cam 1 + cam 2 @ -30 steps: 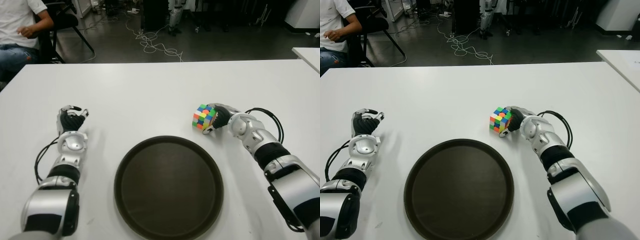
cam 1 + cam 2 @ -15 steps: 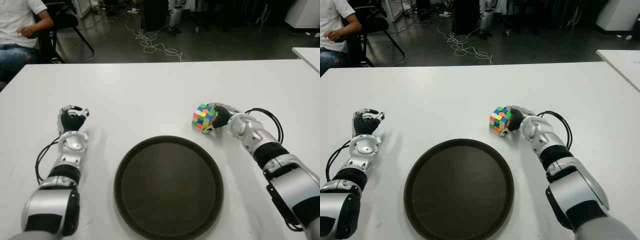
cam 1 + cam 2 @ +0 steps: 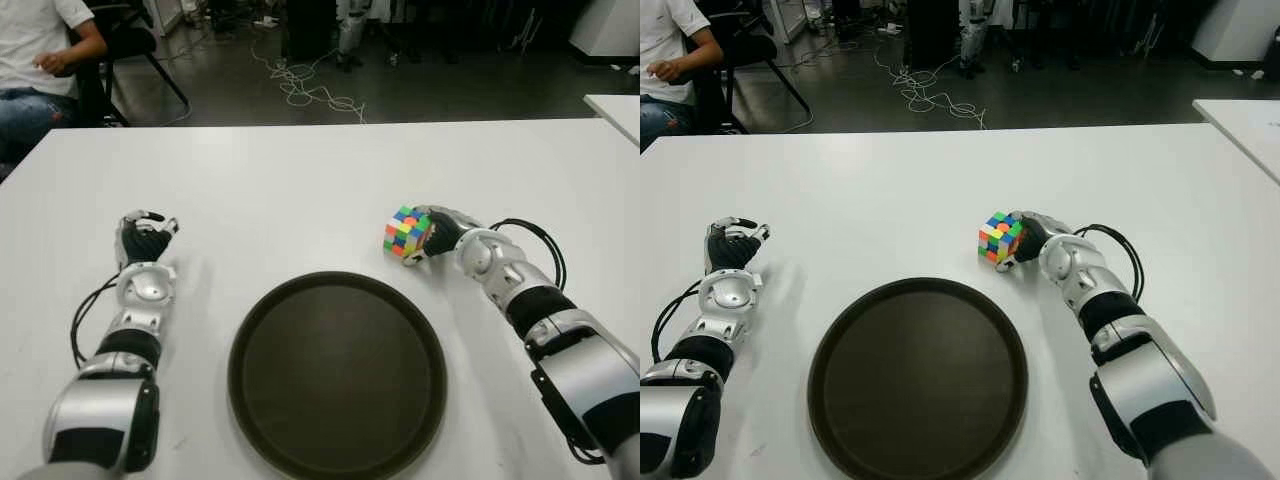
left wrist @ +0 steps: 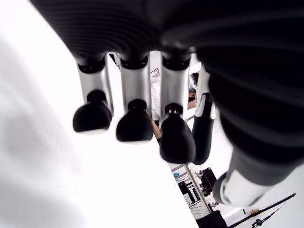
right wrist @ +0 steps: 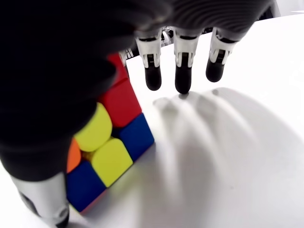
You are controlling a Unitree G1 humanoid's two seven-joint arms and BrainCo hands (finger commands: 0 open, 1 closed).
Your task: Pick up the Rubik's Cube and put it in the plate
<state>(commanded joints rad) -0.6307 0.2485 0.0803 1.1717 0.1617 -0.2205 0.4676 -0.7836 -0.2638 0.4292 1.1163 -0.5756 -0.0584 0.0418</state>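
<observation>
1. White, smooth table [image 3: 300, 170], matt finish; carries the cube and the plate
2. Rubik's Cube [image 3: 404, 232], glossy plastic, square tiles with rounded corners in green, blue, yellow, orange and red; sits just beyond the far right rim of the plate, tipped so that one corner points away; not in the plate
3. Plate [image 3: 300, 300], round, dark brown to black, flat with a low raised rim and a dull sheen; lies at the near centre of the table between the two arms; nothing lies in it
4. Right hand [image 3: 440, 232], black ribbed palm, silver finger segments with rounded black tips; pressed against the cube's right side. In the right wrist view the palm covers the cube [image 5: 107, 142] from above and the thumb runs down beside it, while three fingers [image 5: 153, 78] hang straight past the cube with a gap, their tips near the tabletop; partly closed, a full grasp not visible
5. Left hand [image 3: 142, 238], same build; shows well to the left of the plate, fingers [image 4: 135, 126] curled inward, holding nothing
6. Black cable [image 3: 535, 235], looped beside the right forearm
7. Person [image 3: 40, 60], seated beyond the far left corner, white shirt and blue jeans
</observation>
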